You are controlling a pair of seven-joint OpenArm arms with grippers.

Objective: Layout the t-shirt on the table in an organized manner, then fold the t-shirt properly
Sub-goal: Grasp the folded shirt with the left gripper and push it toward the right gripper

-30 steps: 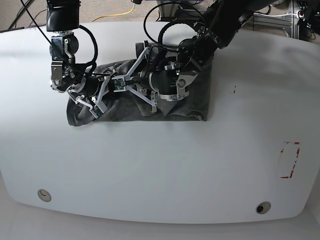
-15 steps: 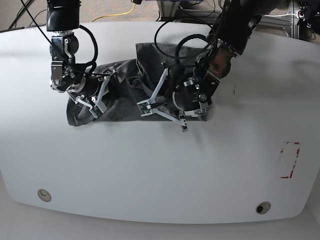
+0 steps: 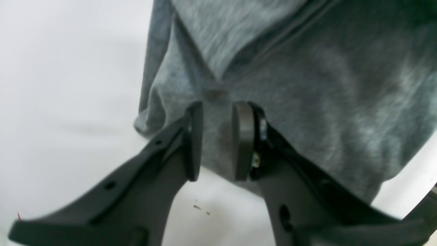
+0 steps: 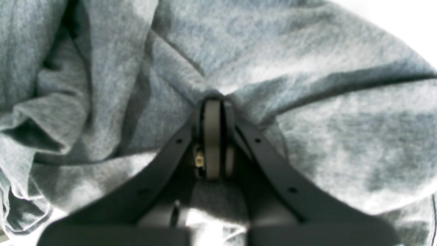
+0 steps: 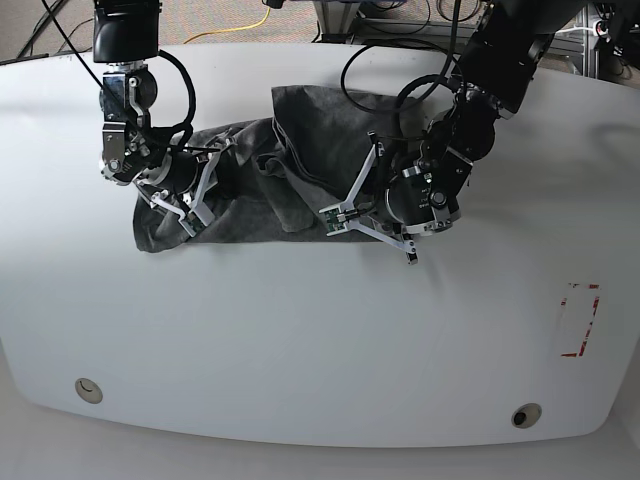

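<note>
The dark grey t-shirt (image 5: 310, 150) lies bunched and wrinkled on the far middle of the white table (image 5: 300, 340). In the left wrist view my left gripper (image 3: 216, 109) stands open by a narrow gap over the t-shirt (image 3: 307, 85) near its edge, with cloth showing behind the gap. In the base view that arm (image 5: 425, 195) sits over the shirt's front right part. My right gripper (image 4: 212, 106) is shut on a puckered fold of the t-shirt (image 4: 307, 68). Its arm (image 5: 165, 175) is over the shirt's left end.
A red-tape rectangle (image 5: 578, 320) marks the table's right side. Two round grommet holes (image 5: 88, 390) (image 5: 525, 414) sit near the front edge. Small dark specks (image 3: 198, 206) lie on the table beside the left gripper. Cables and a yellow cord (image 5: 245, 25) run behind the far edge.
The left arm has swung from the shirt's middle to its front right edge, uncovering the upper middle cloth. The right arm has stayed put, holding the left end.
</note>
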